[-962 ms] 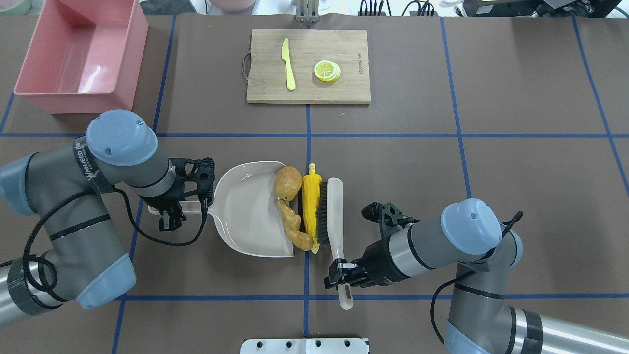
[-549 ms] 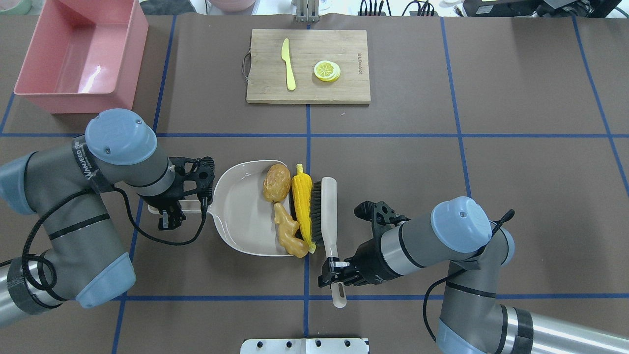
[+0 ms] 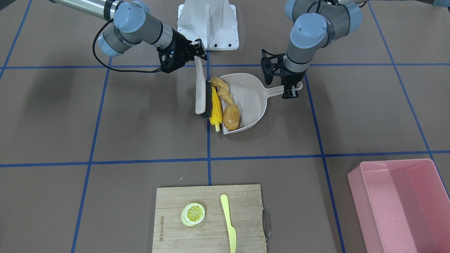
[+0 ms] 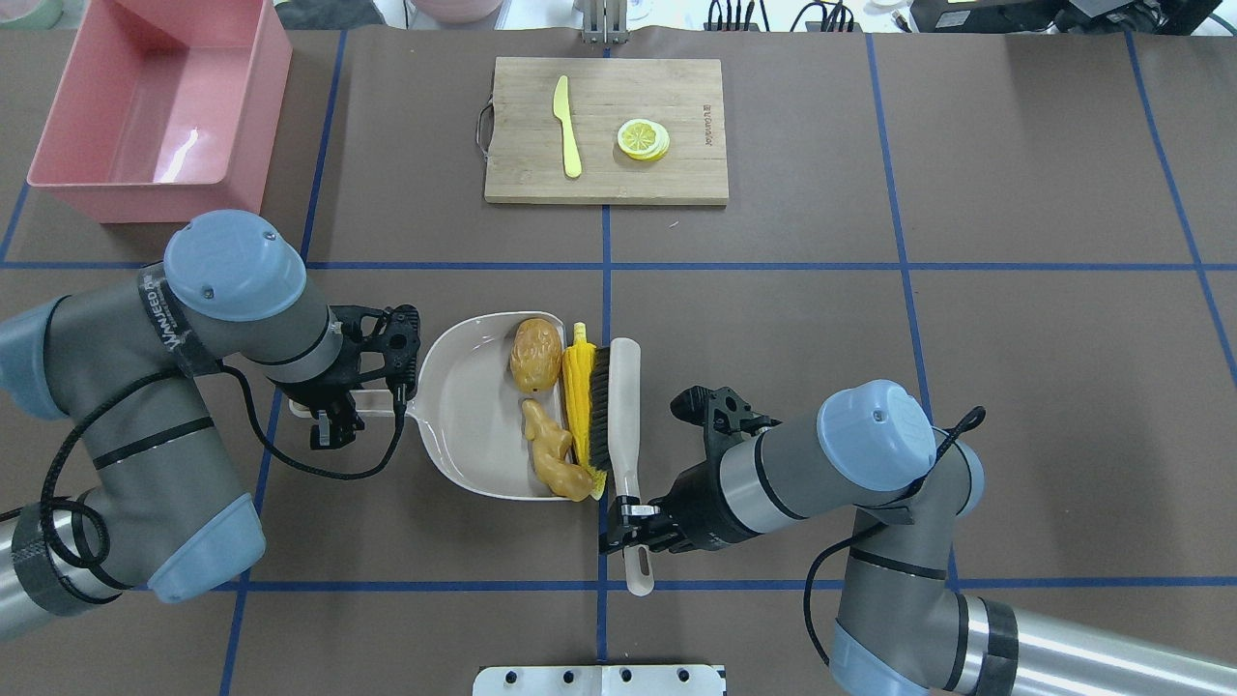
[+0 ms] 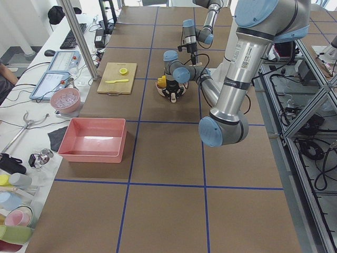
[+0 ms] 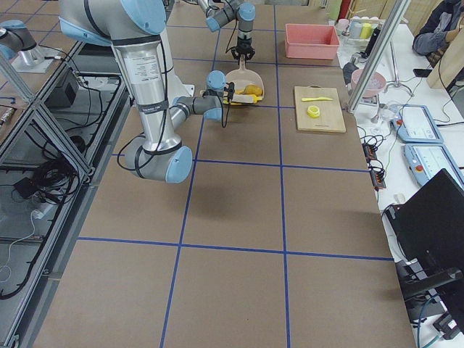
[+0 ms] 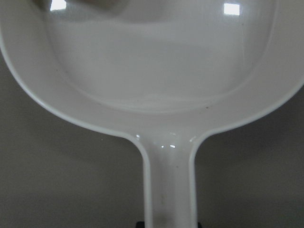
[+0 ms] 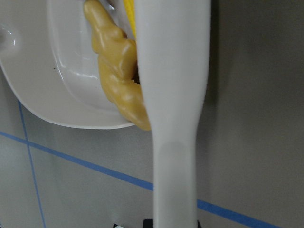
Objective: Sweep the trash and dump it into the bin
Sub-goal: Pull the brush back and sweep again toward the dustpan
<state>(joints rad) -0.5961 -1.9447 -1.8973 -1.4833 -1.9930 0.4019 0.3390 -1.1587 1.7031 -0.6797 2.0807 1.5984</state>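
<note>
Our left claw [image 4: 333,418] clamps the dustpan [image 4: 464,416] handle; our right claw [image 4: 633,510] grips the brush [image 4: 623,387], bristles against the corn cob [image 4: 578,396]. Potato [image 4: 536,355] and ginger root [image 4: 553,454] lie inside the dustpan.

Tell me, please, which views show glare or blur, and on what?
Overhead exterior: a white glare streak lies on the floor of the bin. Left wrist view: two bright light reflections sit at the top of the glossy dustpan, which fills the frame. Right wrist view: the brush handle is very close and looks slightly soft, hiding part of the ginger root.
</note>
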